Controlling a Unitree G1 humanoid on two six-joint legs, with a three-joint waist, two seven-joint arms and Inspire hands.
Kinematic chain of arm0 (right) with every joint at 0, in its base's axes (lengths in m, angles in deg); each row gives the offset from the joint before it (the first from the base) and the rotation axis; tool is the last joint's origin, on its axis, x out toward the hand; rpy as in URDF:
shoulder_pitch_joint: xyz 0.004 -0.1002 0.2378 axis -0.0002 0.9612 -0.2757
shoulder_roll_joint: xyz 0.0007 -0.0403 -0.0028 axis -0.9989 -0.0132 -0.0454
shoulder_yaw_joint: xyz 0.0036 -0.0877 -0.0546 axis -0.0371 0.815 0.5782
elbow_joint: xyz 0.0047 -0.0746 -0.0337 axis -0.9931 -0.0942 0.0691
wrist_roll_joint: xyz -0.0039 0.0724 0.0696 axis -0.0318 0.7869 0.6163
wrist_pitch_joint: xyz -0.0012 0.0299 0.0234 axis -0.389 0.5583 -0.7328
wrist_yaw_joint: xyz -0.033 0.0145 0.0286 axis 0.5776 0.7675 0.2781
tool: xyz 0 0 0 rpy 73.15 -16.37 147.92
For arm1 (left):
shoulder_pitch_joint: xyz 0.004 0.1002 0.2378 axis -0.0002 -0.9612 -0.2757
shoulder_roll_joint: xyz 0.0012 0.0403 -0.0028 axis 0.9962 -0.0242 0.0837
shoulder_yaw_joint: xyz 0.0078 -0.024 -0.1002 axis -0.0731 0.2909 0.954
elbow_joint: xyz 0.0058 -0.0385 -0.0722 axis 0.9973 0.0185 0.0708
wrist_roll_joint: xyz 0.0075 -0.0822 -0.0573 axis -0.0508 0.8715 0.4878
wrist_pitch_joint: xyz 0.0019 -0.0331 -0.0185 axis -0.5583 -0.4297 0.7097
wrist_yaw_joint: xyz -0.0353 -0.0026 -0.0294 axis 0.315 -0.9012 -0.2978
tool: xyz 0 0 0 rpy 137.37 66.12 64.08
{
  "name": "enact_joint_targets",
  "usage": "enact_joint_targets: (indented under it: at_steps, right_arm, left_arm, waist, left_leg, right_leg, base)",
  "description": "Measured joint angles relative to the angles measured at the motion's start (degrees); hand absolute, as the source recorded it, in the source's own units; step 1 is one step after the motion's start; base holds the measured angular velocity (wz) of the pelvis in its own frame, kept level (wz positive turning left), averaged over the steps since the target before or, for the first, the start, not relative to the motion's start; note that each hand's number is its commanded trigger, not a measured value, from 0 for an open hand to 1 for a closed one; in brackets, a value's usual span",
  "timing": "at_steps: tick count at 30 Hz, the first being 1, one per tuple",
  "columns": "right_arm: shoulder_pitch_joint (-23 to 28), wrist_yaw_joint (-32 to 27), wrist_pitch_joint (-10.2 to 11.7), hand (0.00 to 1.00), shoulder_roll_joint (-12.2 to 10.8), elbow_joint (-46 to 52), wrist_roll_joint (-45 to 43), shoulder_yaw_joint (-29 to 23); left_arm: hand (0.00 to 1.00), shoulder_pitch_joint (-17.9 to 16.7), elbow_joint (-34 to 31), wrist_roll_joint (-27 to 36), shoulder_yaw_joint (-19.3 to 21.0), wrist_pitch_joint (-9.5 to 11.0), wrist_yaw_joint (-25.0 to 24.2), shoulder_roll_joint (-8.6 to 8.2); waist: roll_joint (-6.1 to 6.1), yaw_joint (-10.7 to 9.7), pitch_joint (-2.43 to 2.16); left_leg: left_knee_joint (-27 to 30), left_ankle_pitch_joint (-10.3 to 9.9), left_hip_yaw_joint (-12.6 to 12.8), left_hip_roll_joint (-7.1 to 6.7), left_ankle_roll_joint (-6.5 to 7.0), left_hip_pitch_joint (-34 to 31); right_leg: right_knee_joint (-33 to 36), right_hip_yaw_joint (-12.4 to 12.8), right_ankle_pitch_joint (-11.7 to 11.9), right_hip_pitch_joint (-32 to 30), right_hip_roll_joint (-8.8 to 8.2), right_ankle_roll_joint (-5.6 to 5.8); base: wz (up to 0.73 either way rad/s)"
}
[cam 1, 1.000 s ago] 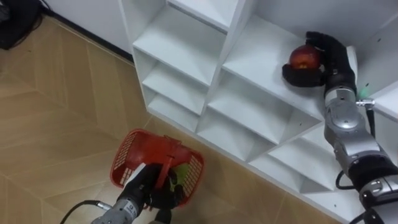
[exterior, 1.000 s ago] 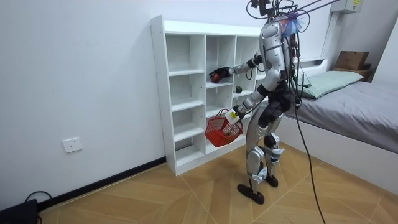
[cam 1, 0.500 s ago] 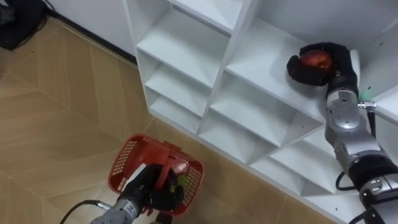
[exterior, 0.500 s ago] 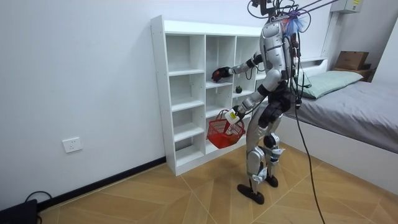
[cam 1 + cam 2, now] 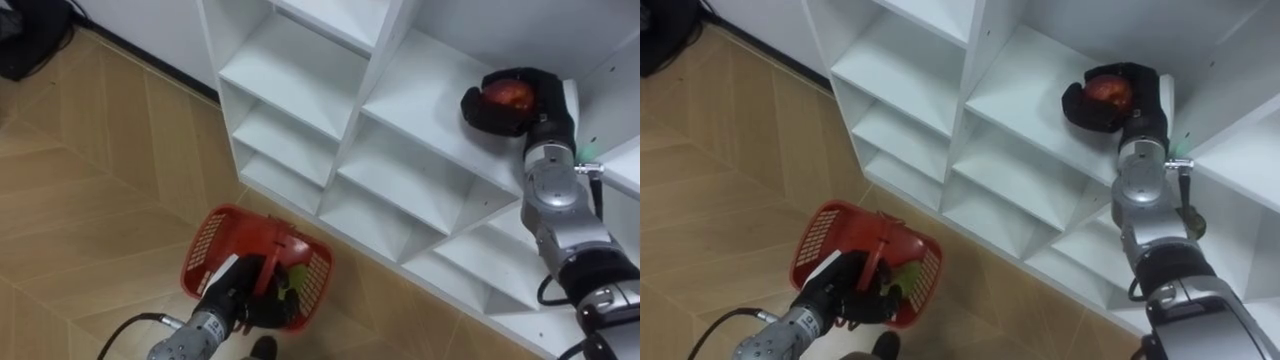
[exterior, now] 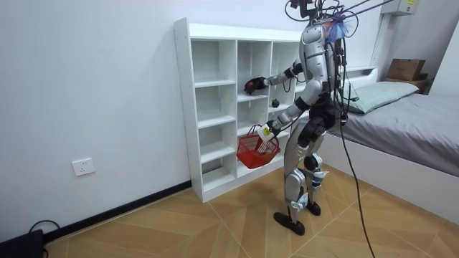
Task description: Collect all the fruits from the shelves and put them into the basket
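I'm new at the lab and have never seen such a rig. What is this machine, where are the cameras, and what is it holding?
It is a humanoid robot standing on two legs before a white shelf unit. Two pictures come from the camera eyes on its head, looking down; the third from a camera standing in the room. Its right robot hand is curled round a red fruit in a shelf compartment. Its left robot hand, lower down, grips the handle of a red basket above the wooden floor. A bed stands at the room view's right.
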Motion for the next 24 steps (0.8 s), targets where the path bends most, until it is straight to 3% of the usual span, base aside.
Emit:
enact_joint_targets:
  at_steps: [9, 11, 13, 16, 19, 24]
  right_arm:
    - [5.74, -0.21, 0.18, 1.0, -2.85, 9.87, 1.01, -0.16]
    - [7.3, 0.25, 0.61, 1.0, -3.28, 11.75, 1.09, -0.09]
    - [9.22, 0.41, 0.82, 1.0, -4.18, 14.37, 1.26, 0.53]
    - [10.18, 1.2, 1.08, 1.0, -5.42, 16.07, 1.33, 1.65]
    - [12.24, 2.54, 1.1, 1.0, -6.52, 18.52, 1.32, 2.39]
    - [13.6, 5.6, 0.96, 1.0, -7.68, 20.76, 2.23, 2.06]
  left_arm:
    - [1.0, 0.08, -0.13, 2.38, 0.02, 0.02, 1.28, -0.78]
    - [1.0, 0.43, -0.12, 2.88, 0.08, 0.02, 1.48, -1.23]
    - [1.0, 1.13, -0.11, 5.5, 0.02, 0.1, 1.52, -1.91]
    - [1.0, 1.19, -0.07, 7.36, 0.01, 0.18, 1.52, -2.79]
    - [1.0, 1.07, -0.08, 7.27, -0.06, 0.19, 1.5, -3.97]
    - [1.0, 1.11, -0.11, 7.32, -0.1, 0.33, 1.52, -5.11]
  waist:
    - [0.24, -1.67, -0.14]
    - [0.82, -1.94, -0.45]
    - [2.03, -2.18, -1.14]
    - [3.5, -2.78, -1.79]
    - [4.03, -3.3, -2.05]
    - [4.14, -4.34, -1.97]
  left_leg:
    - [-0.02, -0.02, 0.99, 0.15, 0.0, 0.32]
    - [-0.08, -0.02, 1.26, 0.31, 0.01, 0.39]
    - [-0.08, -0.03, 1.89, 0.42, 0.01, 0.35]
    - [-0.44, -0.02, 3.01, 0.44, 0.01, 0.81]
    - [-0.43, -0.03, 3.36, 0.56, -0.01, 0.96]
    - [0.01, -0.05, 3.63, 1.02, -0.05, 0.58]
  right_leg:
    - [-0.04, 1.5, 0.0, -0.29, 0.32, 0.0]
    - [-0.04, 1.61, 0.01, -0.28, 0.31, -0.01]
    - [0.13, 1.87, 0.01, -0.49, 0.3, -0.01]
    - [0.55, 3.0, 0.03, -0.85, 0.4, -0.04]
    - [1.04, 3.01, 0.03, -1.1, 0.44, -0.05]
    - [0.92, 3.6, 0.13, -1.4, 0.67, -0.26]
  base:
    - [-0.05]
    - [-0.06]
    - [-0.07]
    - [-0.16]
    - [-0.08]
    - [-0.02]
